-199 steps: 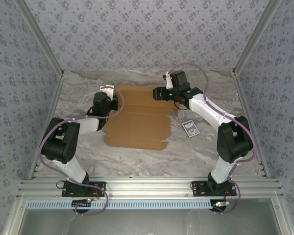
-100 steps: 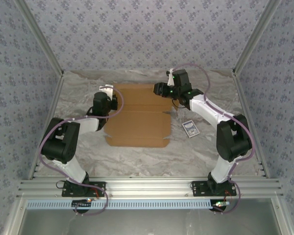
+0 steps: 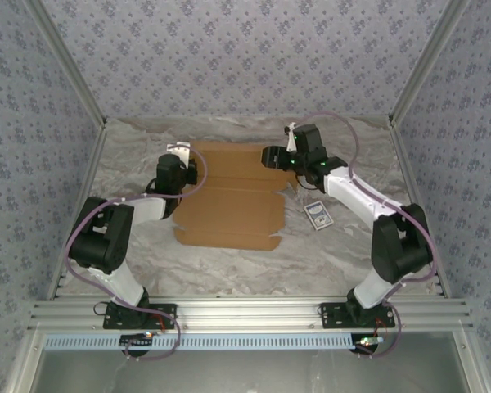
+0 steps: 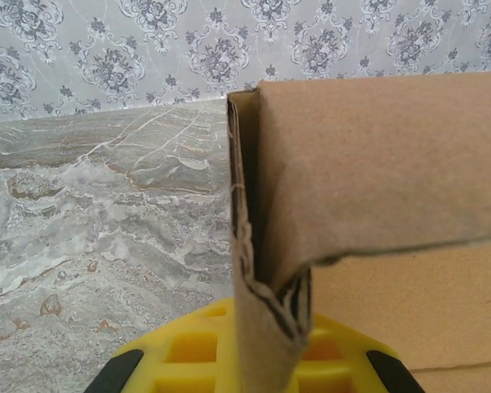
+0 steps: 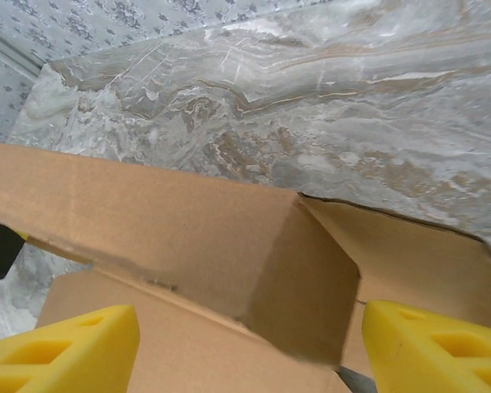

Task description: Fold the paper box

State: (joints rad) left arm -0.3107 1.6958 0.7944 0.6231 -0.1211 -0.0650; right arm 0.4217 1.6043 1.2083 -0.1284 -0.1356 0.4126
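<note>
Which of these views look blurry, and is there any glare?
Left wrist: the paper box edge clamped in the left gripper is soft, too near the lens. Right wrist: the right gripper has blurry yellow fingers, cardboard sharper. Top external: even light, no glare.

Lab robot enclosure: wallpapered walls (image 3: 229, 57), aluminium frame (image 3: 245, 312).

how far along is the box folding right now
Early. Done: the far edge of the plain brown cardboard die-cut sheet stands up as a wall, with a corner tab bent inward. In hand: the left gripper is shut on the sheet's left flap; the right gripper is open around the corner tab. Left: the near panels lie flat on the marbled table.
</note>
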